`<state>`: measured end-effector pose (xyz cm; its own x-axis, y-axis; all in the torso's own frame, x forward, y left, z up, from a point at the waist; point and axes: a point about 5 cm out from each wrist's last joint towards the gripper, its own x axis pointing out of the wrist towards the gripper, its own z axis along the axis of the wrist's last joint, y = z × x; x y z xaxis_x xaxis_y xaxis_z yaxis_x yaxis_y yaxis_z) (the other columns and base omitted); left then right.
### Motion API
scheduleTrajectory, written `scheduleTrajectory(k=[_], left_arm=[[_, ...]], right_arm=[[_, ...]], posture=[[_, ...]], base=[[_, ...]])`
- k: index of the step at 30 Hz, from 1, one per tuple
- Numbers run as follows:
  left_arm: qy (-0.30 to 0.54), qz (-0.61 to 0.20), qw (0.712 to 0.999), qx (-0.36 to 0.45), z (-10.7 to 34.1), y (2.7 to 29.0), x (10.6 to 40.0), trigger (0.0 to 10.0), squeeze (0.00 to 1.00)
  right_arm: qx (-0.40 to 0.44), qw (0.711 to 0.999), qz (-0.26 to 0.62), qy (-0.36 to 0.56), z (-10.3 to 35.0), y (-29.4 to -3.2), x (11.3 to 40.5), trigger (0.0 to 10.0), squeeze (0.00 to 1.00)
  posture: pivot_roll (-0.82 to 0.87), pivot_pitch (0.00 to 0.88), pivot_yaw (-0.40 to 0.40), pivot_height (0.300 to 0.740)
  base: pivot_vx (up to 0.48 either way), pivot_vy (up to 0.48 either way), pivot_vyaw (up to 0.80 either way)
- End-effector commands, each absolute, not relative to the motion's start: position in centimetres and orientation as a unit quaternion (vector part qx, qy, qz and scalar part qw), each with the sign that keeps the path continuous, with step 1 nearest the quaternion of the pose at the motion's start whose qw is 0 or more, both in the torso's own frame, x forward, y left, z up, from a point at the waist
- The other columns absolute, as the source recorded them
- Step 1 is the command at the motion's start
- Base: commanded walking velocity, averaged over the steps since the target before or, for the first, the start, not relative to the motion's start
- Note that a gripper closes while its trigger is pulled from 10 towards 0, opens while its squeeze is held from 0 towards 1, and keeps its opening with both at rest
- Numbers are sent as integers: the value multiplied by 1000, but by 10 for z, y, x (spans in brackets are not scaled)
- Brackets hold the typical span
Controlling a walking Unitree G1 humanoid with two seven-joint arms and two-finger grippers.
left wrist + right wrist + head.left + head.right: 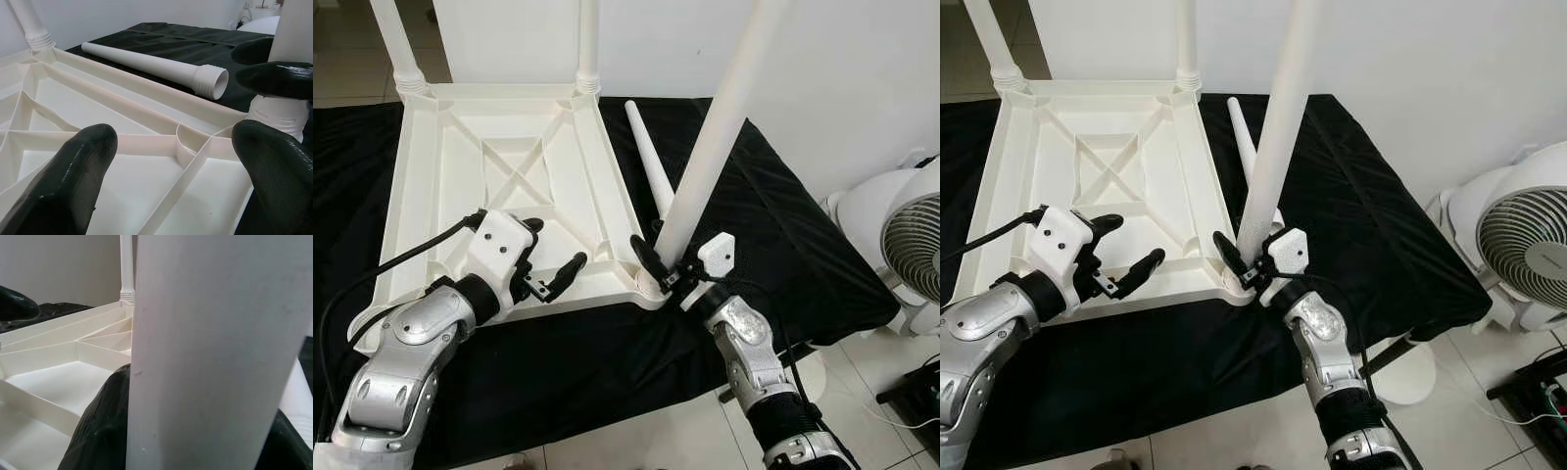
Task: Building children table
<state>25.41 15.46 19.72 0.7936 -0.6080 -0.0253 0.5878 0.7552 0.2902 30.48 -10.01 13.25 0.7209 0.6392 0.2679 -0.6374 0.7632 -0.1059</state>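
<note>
Silver forearms reach in from the near edge toward the work; beyond them a table draped in black cloth (773, 245) carries the inverted white tabletop (509, 186), ribbed underside up, with two legs already standing in its far corner sockets, the far left leg (396, 44) and the far right leg (588, 44); the right gripper (668, 269) has its jaws closed round the base of a third leg (720, 127), held nearly upright at the near right corner socket, its threaded end at or just in the socket; the left gripper (548, 259) hovers over the near rim with jaws spread wide and empty; a loose fourth leg (646, 162) lies on the cloth just beside the tabletop's right edge; a white fan (911, 245) stands off to the right. Judging by this, the third leg is being seated; next it likely needs twisting or pressing home, with the left gripper bracing the rim.
</note>
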Motion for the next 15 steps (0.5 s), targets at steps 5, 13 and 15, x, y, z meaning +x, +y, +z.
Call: scheduleTrajectory(k=[5,13,15], left_arm=[[-39,-321,935,143,201,153,252,10000,0],[-40,-321,935,143,201,152,252,10000,0],[-40,-321,935,144,201,152,252,10000,0]], right_arm=[[68,946,315,-5,99,-121,308,10000,0],[135,946,290,-50,125,-132,322,10000,0],[136,946,290,-55,129,-133,322,10000,0]], posture=[[155,112,-82,740],[156,105,-83,740],[156,105,-83,740]], base=[[0,0,0],[0,0,0],[0,0,0]])
